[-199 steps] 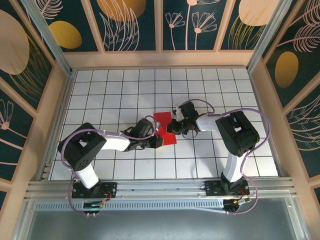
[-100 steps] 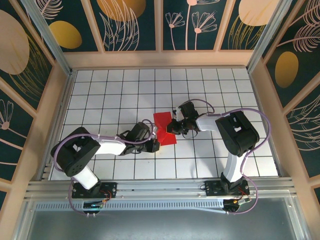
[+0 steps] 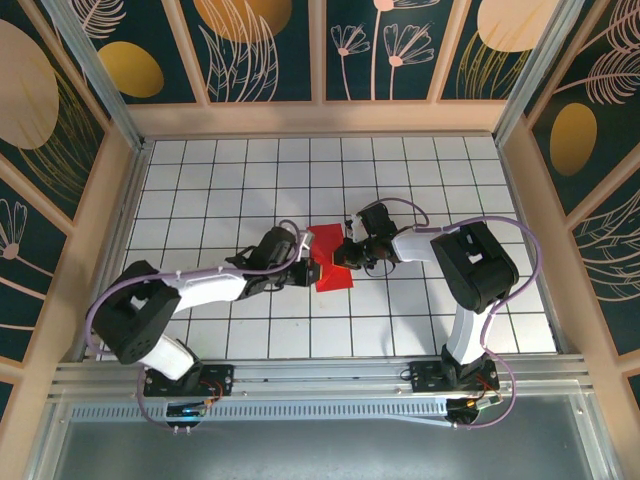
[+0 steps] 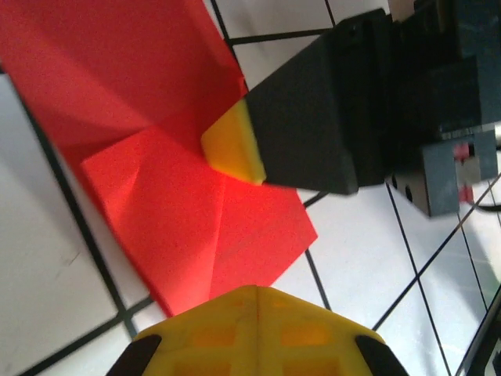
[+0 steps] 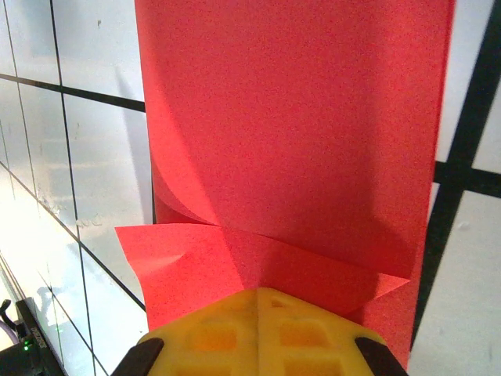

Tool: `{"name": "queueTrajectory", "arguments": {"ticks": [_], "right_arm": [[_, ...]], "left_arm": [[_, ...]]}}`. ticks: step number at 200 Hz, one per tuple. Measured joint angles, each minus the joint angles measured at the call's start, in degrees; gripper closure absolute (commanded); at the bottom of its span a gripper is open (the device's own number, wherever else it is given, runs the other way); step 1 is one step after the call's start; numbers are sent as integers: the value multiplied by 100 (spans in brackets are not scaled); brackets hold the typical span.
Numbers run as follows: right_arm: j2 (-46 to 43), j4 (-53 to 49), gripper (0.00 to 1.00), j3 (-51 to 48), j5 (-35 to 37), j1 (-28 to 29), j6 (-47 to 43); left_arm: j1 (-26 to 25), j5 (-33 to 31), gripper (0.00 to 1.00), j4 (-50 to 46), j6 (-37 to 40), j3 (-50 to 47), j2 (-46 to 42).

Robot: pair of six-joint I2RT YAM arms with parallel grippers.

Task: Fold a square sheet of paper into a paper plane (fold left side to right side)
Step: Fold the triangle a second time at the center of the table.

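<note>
The left hand [image 3: 306, 271], fingers closed, has slid up to the paper's [image 3: 328, 245] 9 o'clock edge at mid-bench [image 3: 200, 180]. The right hand [image 3: 349, 257], also closed, still pins the 3 o'clock side, likely to press in a crease.

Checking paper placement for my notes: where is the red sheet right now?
In the top external view the red sheet lies on the grid table near its centre, between the left gripper and the right gripper.
</note>
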Motion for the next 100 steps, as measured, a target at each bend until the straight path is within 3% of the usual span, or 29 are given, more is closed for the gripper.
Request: {"name": "queueTrajectory", "arguments": {"ticks": [50, 100], "right_arm": [[22, -2, 100, 22, -15, 7, 2], [52, 22, 100, 48, -22, 28, 2]], "left_arm": [[0, 101, 100, 9, 44, 608, 999], [0, 247, 100, 17, 96, 715, 1320]]}}
